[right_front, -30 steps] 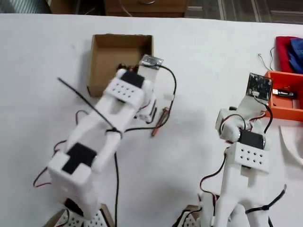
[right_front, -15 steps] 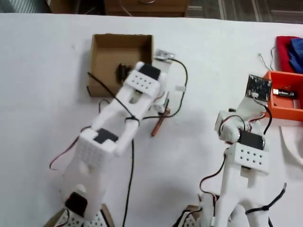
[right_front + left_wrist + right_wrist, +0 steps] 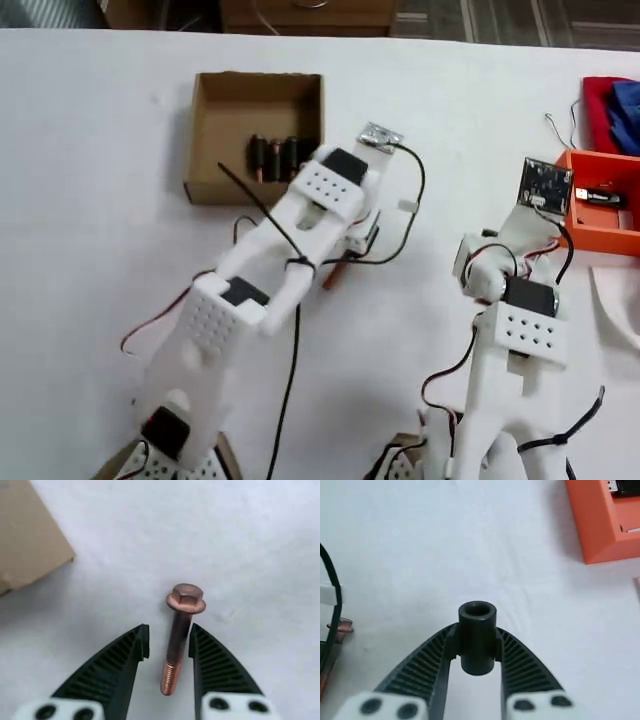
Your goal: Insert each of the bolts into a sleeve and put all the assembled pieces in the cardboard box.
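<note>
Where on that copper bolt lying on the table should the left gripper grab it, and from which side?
Take the bolt across its smooth shank below the hex head, coming from above: it lies flat on the table, and the open left gripper straddles it. That leaves the threaded end free.

A white table, with what may be wooden drawers behind.

bolt: copper-toned metal, semi-gloss, threaded tip. sleeve: black, matt, smooth. cardboard box: plain brown card, matt. bench: white, matt, faintly grainy. left pincer: black ribbed plastic.
</note>
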### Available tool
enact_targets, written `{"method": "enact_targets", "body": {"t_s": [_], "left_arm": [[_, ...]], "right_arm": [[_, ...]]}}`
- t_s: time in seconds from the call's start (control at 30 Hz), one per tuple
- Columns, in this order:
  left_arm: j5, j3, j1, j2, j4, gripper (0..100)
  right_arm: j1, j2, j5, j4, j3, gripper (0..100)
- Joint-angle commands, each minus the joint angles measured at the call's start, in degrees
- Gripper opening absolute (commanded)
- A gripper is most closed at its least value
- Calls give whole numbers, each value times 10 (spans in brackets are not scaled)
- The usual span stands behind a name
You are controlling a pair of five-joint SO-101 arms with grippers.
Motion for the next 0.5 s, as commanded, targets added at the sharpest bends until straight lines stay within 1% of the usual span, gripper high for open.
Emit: {"method": "enact_targets", "body": {"t_s": [0.0, 0.17, 0.47], "left_arm": [[-4, -22, 2, -7, -5, 155], [-4, -16, 7, 3, -8, 155], [-4, -22, 7, 33, -53, 154]], "right_arm": [[5, -12, -4, -12, -4, 22], [5, -12, -4, -12, -4, 22], [5, -11, -4, -12, -4, 22]]}}
